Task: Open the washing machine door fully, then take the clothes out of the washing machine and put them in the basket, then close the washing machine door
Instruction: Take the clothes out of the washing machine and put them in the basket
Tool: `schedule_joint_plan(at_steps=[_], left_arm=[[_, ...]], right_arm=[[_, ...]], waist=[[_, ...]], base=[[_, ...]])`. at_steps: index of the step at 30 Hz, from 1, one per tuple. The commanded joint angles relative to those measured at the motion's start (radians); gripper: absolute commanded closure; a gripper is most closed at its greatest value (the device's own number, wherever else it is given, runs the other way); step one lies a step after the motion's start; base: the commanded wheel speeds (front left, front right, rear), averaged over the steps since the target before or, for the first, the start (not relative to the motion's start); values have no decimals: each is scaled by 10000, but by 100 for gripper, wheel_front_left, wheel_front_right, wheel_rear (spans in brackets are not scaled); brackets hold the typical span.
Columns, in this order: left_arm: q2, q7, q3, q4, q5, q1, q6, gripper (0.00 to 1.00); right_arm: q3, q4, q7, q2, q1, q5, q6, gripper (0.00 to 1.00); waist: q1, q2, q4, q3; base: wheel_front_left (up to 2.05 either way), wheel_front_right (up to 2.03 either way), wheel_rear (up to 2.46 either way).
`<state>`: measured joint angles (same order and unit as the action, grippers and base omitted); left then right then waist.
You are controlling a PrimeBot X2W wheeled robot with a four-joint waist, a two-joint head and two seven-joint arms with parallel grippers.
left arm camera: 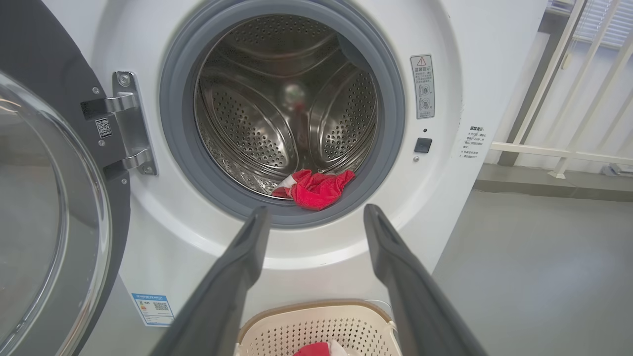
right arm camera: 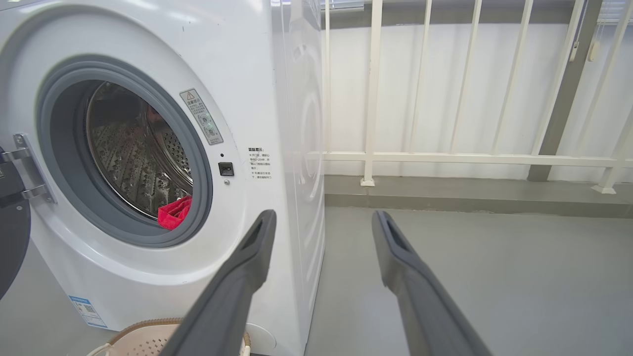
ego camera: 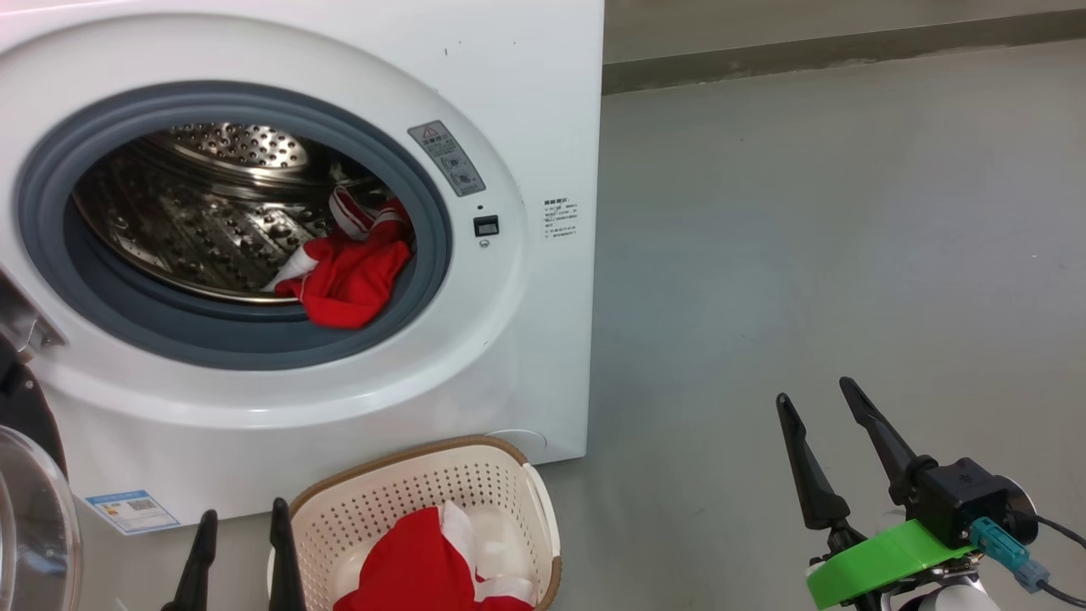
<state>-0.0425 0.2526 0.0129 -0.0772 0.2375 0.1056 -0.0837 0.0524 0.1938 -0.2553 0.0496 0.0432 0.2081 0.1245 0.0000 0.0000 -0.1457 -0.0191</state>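
In front of the open white washing machine (ego camera: pixel 526 102), whose door (left arm camera: pixel 49 198) is swung wide to the left on its hinge, a red and white garment (ego camera: pixel 352 276) lies bunched at the front right of the steel drum (ego camera: pixel 195 221), spilling onto the grey seal (ego camera: pixel 254 344). A second red garment (ego camera: pixel 416 560) already sits in the cream basket (ego camera: pixel 407 496) on the floor (ego camera: pixel 806 212) just below the opening. The left claw (ego camera: pixel 243 509) hovers just beside the basket, fingers spread wide and empty. The right claw (ego camera: pixel 815 391), also wide and empty, hangs well apart over the floor. The likely step is fetching the drum garment: reach in over the seal, pinch a thick fold, then lift clear of the rubber lip before drawing back to the basket.
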Motion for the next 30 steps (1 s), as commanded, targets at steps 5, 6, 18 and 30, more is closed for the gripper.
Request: schedule_joint_plan(at_steps=[5, 6, 18, 30], left_arm=[[-95, 91, 221, 144, -3, -226, -123, 0], [-94, 91, 207, 133, 9, -246, -131, 0], [-86, 91, -155, 64, 38, -651, -250, 0], [-80, 91, -437, -162, 183, -1854, -312, 0]], right_arm=[[276, -296, -65, 6, 67, -38, 62, 0], [285, -295, -65, 6, 59, -39, 62, 0], [379, -331, -65, 6, 59, -125, 62, 0], [379, -536, -65, 6, 419, -313, 62, 0]], waist=[[0, 0, 59, 79], [0, 0, 70, 97], [0, 0, 438, 541], [0, 0, 963, 1489]], base=[[0, 0, 0], [0, 0, 0], [0, 0, 0], [0, 0, 0]])
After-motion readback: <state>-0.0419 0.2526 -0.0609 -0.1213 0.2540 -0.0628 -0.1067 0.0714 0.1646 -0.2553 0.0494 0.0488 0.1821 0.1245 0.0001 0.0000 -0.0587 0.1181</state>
